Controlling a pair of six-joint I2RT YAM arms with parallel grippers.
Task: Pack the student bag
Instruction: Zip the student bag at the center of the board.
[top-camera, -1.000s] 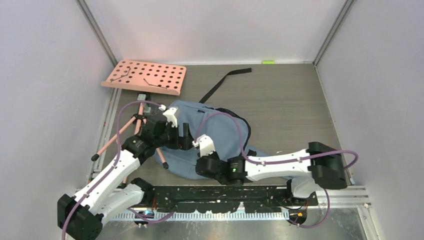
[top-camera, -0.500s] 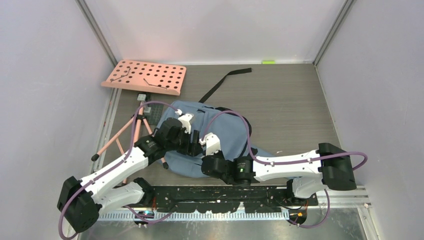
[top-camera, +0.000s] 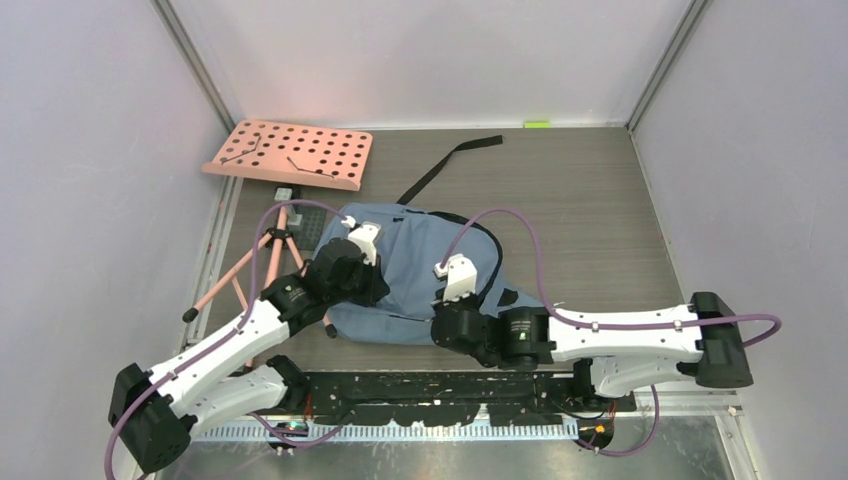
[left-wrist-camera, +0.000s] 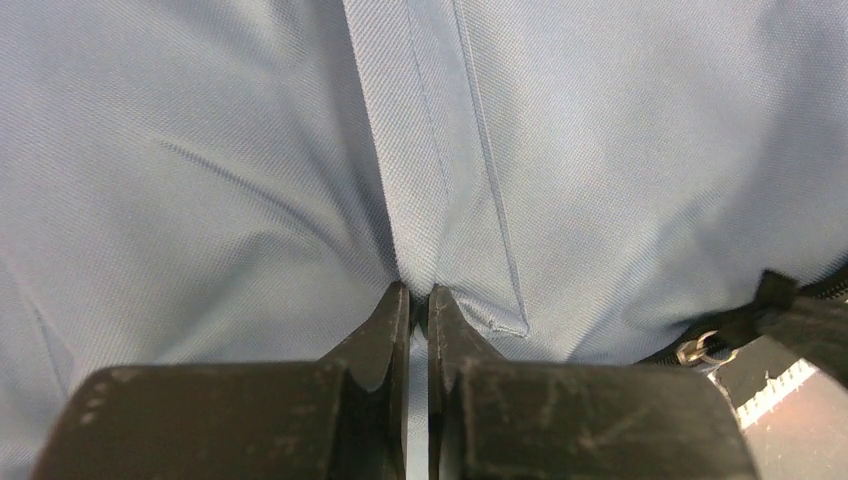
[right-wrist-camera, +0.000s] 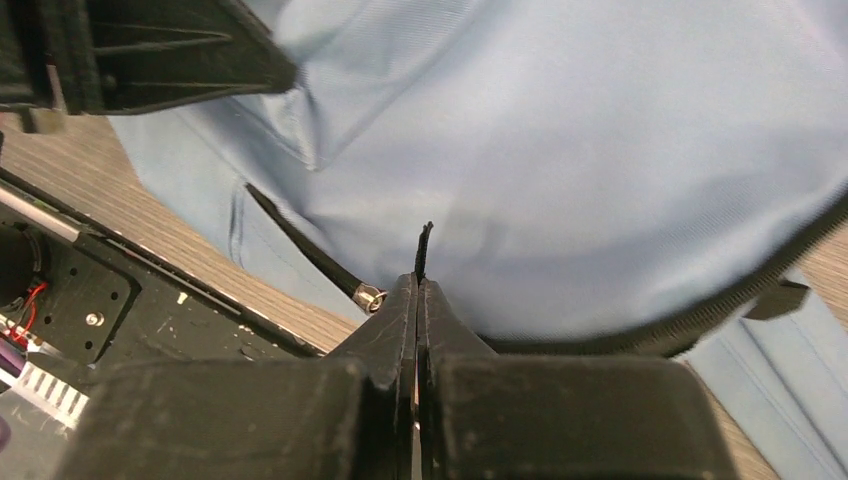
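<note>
While our left pincer (left-wrist-camera: 419, 297) nips a thin fold of the bag (left-wrist-camera: 620, 150) just ahead of its tips and our right pincer (right-wrist-camera: 417, 286) is clamped on the zip pull (right-wrist-camera: 424, 248), we fear that if the 2 tug apart, either slim hold slips.

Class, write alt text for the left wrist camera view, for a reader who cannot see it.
The left gripper is pinched shut on a fold of the student bag, whose blue-grey fabric fills nearly the whole view. At lower right, a black zipper with a small metal ring runs off the edge.
</note>
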